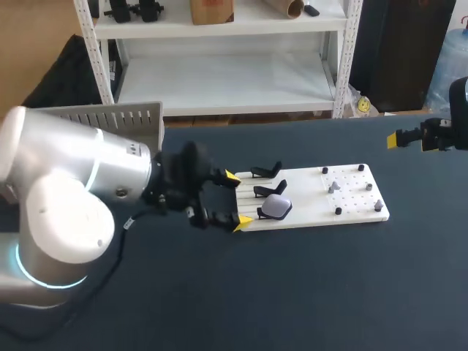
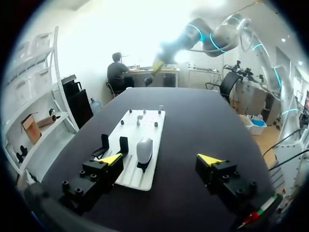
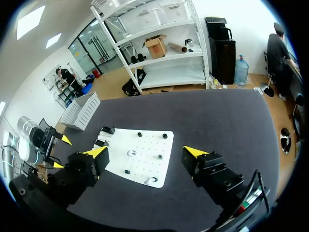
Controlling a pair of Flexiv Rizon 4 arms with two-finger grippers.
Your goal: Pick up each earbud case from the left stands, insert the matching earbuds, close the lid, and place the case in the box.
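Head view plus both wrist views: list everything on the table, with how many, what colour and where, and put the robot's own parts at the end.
table: one, dark, under everything.
board: one, white, mid-table.
stands: three, black, on the board's left end; two are empty.
earbud case: one, pale grey, on the front stand.
earbuds: two as far as I can tell, pale, among the pegs.
pegs: four, black, on the board's right part.
box: one, light grey, slatted, at the table's far left edge.
left gripper: open, empty, at the board's left end.
right gripper: open, empty, over the table's far right side.
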